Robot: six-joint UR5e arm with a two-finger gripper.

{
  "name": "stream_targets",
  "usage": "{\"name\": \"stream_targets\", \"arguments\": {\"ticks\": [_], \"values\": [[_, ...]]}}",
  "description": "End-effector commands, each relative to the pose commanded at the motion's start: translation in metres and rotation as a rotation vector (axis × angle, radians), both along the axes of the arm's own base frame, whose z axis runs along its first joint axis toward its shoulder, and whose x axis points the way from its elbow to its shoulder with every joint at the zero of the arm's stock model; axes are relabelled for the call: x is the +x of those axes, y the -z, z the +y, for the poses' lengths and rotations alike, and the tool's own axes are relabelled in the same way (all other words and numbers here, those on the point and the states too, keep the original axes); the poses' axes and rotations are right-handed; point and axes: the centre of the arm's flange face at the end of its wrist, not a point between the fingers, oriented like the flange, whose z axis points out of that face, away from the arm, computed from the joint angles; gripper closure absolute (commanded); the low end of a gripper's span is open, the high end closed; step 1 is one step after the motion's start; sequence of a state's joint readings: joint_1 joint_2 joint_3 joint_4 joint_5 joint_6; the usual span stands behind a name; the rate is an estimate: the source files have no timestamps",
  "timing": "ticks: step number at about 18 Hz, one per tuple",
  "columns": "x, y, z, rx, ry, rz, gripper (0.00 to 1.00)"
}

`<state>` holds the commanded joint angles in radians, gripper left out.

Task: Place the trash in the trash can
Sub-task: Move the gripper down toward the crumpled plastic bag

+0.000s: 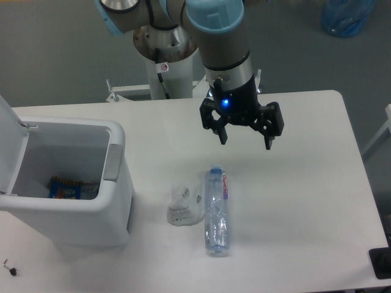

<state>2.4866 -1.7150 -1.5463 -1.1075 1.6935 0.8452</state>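
Single arm descending from the upper edge of the view, its grey cylindrical wrist capped by a light-blue joint cover. A black gripper hangs at the wrist's lower end, pointing down at a tilt, with a blue indicator lamp lit on its body just above the finger linkages. The two fingers are spread wide to either side of the gripper's axis, nothing between them, tips clear of any surface.
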Motion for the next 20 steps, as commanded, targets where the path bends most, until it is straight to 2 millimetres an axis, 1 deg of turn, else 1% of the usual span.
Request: {"name": "stream_targets", "arguments": {"ticks": [5,8,10,12,14,15,16,17,20], "values": [[0.001,0.007,0.005,0.003,-0.003,-0.013,0.00],[-0.001,0.027,0.010,0.012,0.002,-0.011,0.00],[0.004,0.048,0.008,0.028,-0.027,-0.019,0.00],[0.008,0.056,0.011,0.058,-0.083,-0.037,0.00],[0.011,0.063,0.011,0.056,-0.095,-0.055,0.00],[0.019,0.073,0.015,0.051,-0.087,-0.083,0.00],[0.026,0.088,0.014,0.047,-0.084,-0.110,0.00],[0.029,0.096,0.014,0.047,-0.078,-0.132,0.00],[0.035,0.133,0.027,0.040,-0.044,-0.217,0.00]]}}
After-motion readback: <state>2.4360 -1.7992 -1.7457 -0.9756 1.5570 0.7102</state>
